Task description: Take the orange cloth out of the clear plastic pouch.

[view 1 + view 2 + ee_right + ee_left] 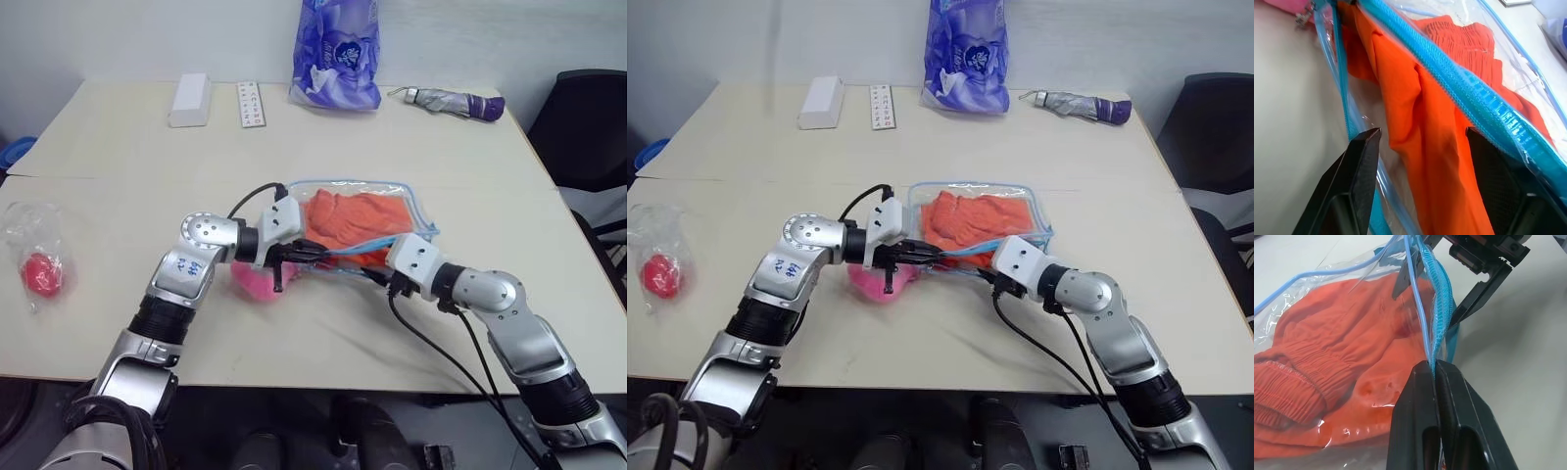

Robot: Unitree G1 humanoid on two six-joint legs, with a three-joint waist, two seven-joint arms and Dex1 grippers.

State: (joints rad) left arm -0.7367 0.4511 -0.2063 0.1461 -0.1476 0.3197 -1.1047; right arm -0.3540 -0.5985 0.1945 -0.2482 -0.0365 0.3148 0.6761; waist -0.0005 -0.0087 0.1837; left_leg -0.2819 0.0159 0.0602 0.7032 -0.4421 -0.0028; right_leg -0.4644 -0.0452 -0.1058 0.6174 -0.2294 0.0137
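Observation:
The clear plastic pouch (pixel 413 199) lies flat at the table's middle, light blue zipper trim (pixel 1436 308) along its near edge. The orange cloth (pixel 348 220) fills it. My left gripper (pixel 1433 364) comes in from the left and is shut on the zipper trim. My right gripper (pixel 1421 131) stands open at the pouch's mouth from the right. A fold of orange cloth (pixel 1425 147) and the zipper edge pass between its fingers (pixel 1359 171). In the left wrist view the trim runs between the right gripper's two fingers. A pink plush charm (pixel 253 282) lies under my left gripper.
A thin clear bag with a red ball (pixel 39 272) lies at the left edge. At the back stand a white box (pixel 190 100), a printed card (pixel 251 104), a purple-blue bag (pixel 338 54) and a folded umbrella (pixel 456 101). A black chair (pixel 588 127) is at the right.

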